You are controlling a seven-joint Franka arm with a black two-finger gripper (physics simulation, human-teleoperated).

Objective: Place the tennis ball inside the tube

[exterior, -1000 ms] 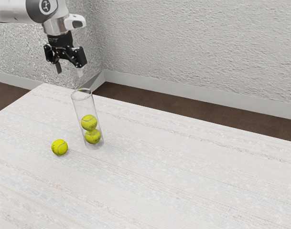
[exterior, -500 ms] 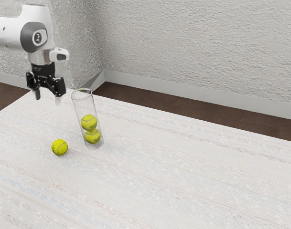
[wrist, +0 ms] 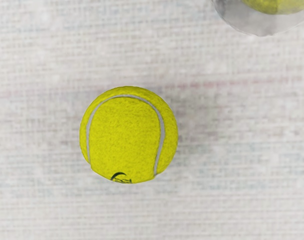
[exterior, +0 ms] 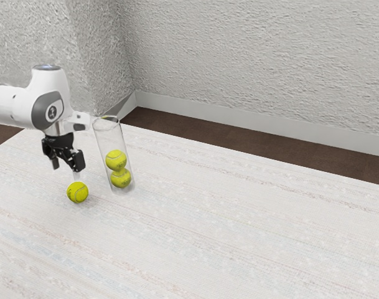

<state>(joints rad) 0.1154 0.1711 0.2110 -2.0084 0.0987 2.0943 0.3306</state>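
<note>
Gripper (exterior: 66,170) and tennis ball (exterior: 78,192) are close together in the exterior view, the ball resting on the table (exterior: 226,237) under the spread fingers. The finger toward the exterior view's right is just over the ball; whether it touches is hard to tell. The ball is outside the tube (exterior: 106,136), which stands near the gripper on the exterior view's right. The tube is upright, its long axis running up from the table and its round mouth facing up, higher than the fingertips. Inside, an upper ball (exterior: 116,160) sits on a lower ball (exterior: 121,179), both below the rim. Each has small dark print, too tiny to read. A dark round panel on the arm (exterior: 9,107) bears a pale emblem (exterior: 51,112), also too small to make out.

In the wrist view, the tennis ball (wrist: 127,132) is beneath the gripper, with the tube (wrist: 261,27) near it and yellow showing through the clear wall. A pale seam makes a tall arch over the ball. At the arch's open end, on the side facing away from the tube, is a black curved stroke with bits of lettering beside it, cut off by the ball's edge; I can't read a brand from it.
</note>
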